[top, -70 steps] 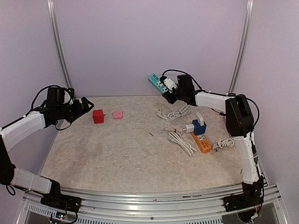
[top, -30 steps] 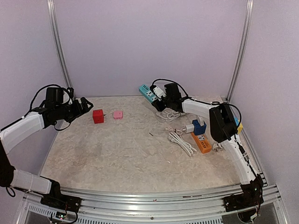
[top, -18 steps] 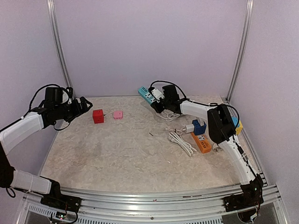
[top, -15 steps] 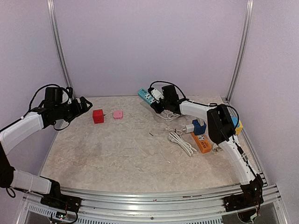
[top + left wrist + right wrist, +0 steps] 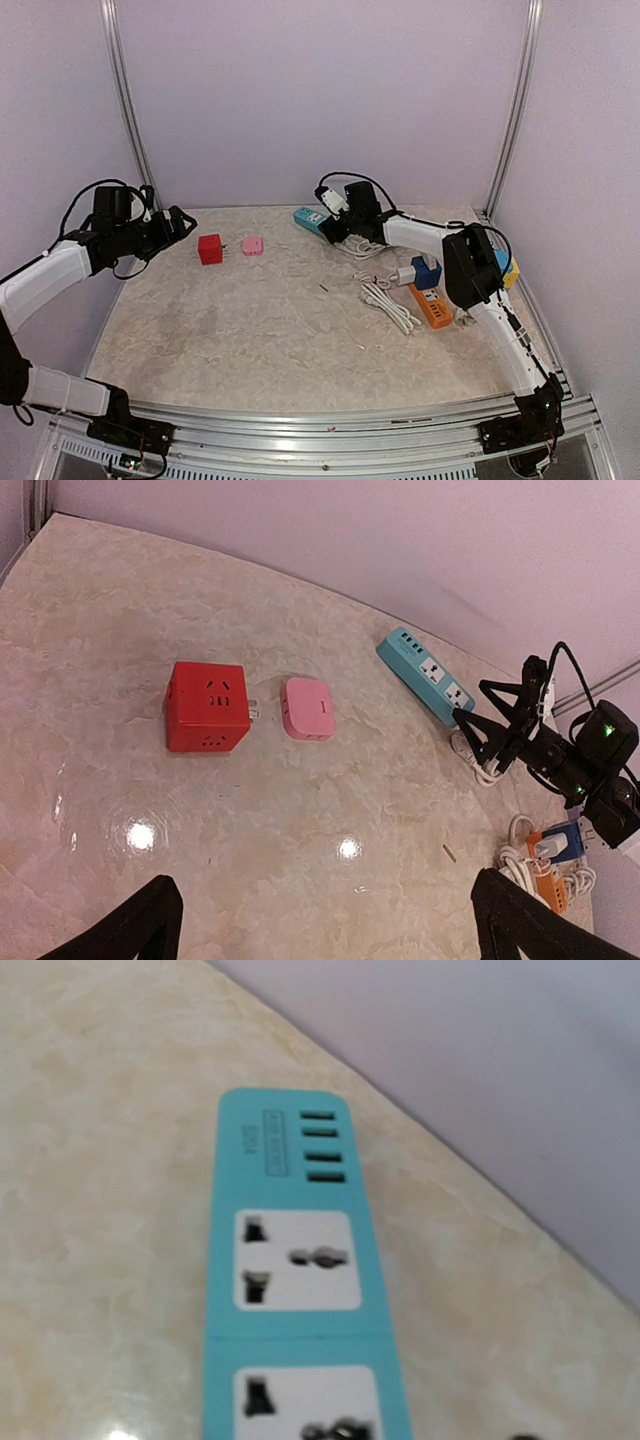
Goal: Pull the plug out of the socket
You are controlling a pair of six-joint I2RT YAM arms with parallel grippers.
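Note:
A teal power strip (image 5: 310, 219) lies flat at the back of the table, and both of its sockets (image 5: 296, 1259) show empty in the right wrist view. My right gripper (image 5: 331, 229) stands open at the strip's right end, its fingertips (image 5: 458, 716) spread a little wider than the strip (image 5: 425, 675). Its own fingers do not show in the right wrist view. A white plug (image 5: 405, 273) sits in a blue socket cube (image 5: 428, 271) further right. My left gripper (image 5: 178, 222) hangs open over the left side, with nothing between its fingers (image 5: 150, 920).
A red socket cube (image 5: 210, 249) and a pink adapter (image 5: 252, 245) lie side by side at the back left, slightly apart (image 5: 257, 712). An orange power strip (image 5: 432, 305) and white cable coils (image 5: 390, 300) lie on the right. The wall runs close behind the teal strip.
The right gripper carried the teal strip down and to the left, and it now rests on the table. Its jaws have widened off the strip. The left arm has not moved.

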